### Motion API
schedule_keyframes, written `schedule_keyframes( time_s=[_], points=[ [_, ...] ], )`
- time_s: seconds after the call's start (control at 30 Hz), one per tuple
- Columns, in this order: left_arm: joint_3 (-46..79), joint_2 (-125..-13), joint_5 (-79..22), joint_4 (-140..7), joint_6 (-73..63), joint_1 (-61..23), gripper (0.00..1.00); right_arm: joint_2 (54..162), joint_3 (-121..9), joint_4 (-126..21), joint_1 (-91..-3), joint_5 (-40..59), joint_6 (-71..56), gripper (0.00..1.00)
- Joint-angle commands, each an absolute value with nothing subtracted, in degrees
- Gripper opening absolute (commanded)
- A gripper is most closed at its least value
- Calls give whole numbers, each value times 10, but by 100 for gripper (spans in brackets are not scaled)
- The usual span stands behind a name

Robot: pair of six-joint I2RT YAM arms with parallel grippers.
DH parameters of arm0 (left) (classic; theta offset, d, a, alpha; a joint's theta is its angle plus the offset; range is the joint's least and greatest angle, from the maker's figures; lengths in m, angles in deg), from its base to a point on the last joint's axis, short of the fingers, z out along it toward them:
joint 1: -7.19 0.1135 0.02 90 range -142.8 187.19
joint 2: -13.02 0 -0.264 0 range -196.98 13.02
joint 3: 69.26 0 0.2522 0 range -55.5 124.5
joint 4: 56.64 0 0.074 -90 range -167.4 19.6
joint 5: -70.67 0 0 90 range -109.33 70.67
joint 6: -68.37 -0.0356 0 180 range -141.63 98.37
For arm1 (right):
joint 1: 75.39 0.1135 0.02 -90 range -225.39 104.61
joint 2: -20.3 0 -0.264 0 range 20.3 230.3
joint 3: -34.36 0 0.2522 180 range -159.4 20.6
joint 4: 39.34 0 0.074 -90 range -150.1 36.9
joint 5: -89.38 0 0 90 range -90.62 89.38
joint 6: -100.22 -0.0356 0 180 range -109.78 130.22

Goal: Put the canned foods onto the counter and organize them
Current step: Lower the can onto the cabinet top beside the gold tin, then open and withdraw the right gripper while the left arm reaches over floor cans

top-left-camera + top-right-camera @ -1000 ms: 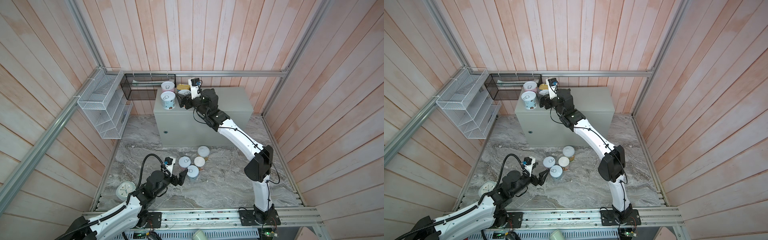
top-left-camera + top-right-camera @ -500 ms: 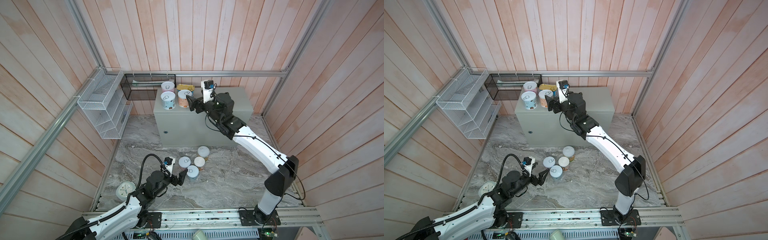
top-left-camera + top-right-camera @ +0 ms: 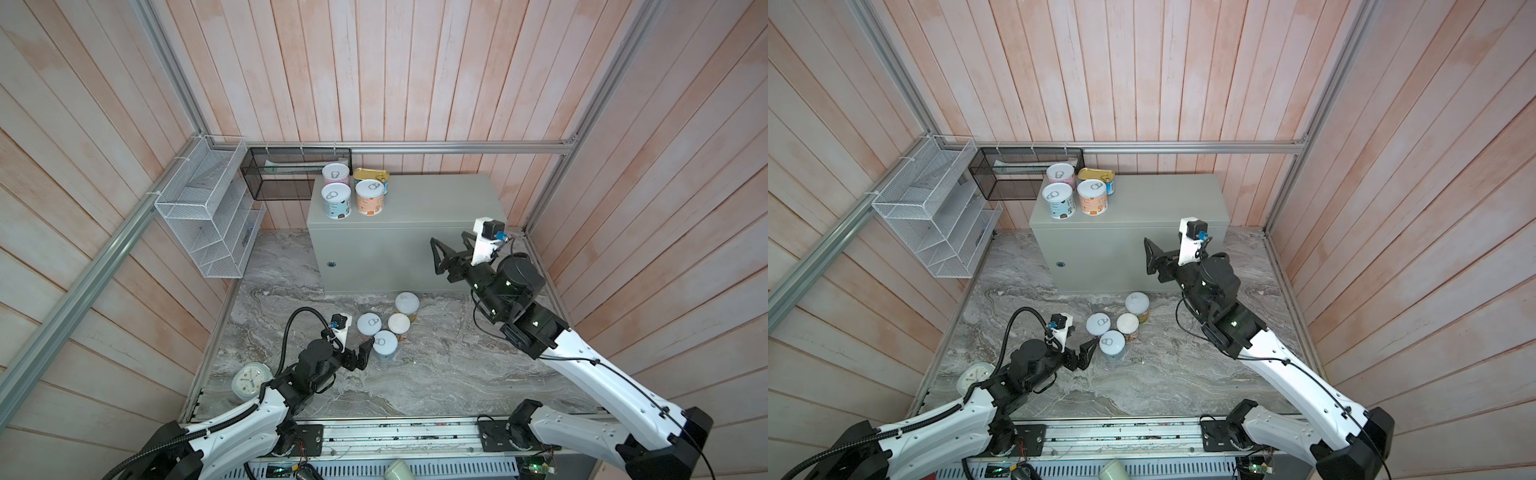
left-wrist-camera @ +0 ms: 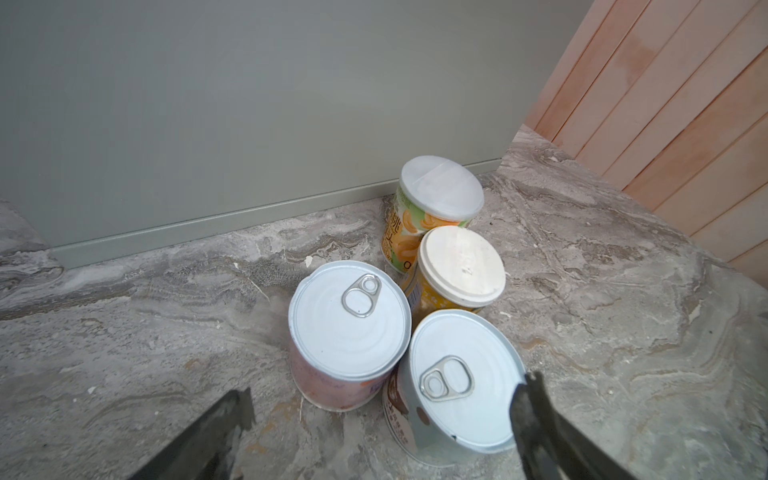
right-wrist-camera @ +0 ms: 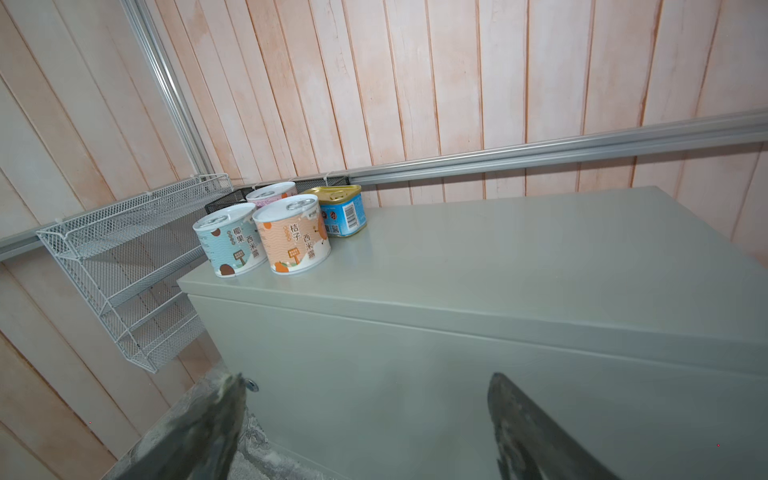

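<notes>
Four cans stand close together at the far-left corner of the counter (image 3: 440, 203). A pink can (image 3: 335, 174) and a gold tin (image 3: 371, 173) are at the back. A blue can (image 3: 336, 200) and an orange can (image 3: 369, 197) are just in front of them.

Four more are bunched upright on the marble floor (image 3: 449, 365) before the counter's front. The far white-lid can (image 3: 406, 302) is almost at the counter's base, with the near white-lid can (image 3: 399, 326) just beside it. The floor pink can (image 4: 348, 320) and floor blue can (image 4: 465, 382) touch each other.

The left gripper (image 4: 386, 390) sits low over the floor at this bunch, jaws spread wide and empty. One finger (image 4: 536, 411) lies at the floor blue can's rim. I cannot tell if it touches.

The right gripper (image 3: 451, 247) hangs in the air before the counter's right front. Its jaws are wide apart and hold nothing.

A clock (image 3: 248, 380) lies at the near left, beside the left arm.
</notes>
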State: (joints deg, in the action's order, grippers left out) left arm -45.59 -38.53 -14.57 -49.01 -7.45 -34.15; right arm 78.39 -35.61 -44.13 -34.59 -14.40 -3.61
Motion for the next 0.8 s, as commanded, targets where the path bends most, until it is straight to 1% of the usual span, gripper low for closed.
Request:
schedule_keyframes(
  time_s=[0.0,0.13,0.23,0.4,0.63,0.77],
  points=[
    [-431,-408,-144,-470,-65,-340,100,741,-300,-461,-343,-162,-81,92],
    [-421,-438,-176,-463,-61,-339,100,702,-227,-471,-343,-162,-110,91],
    [-414,-461,-179,-468,-41,-339,100,681,-179,-467,-343,-158,-132,91],
    [-387,-488,-192,-504,7,-345,100,675,-123,-443,-343,-152,-154,91],
    [-321,-486,-167,-633,56,-362,100,712,-106,-426,-343,-149,-150,91],
    [-279,-494,-148,-713,85,-369,100,710,-104,-425,-344,-139,-138,91]
  ],
)
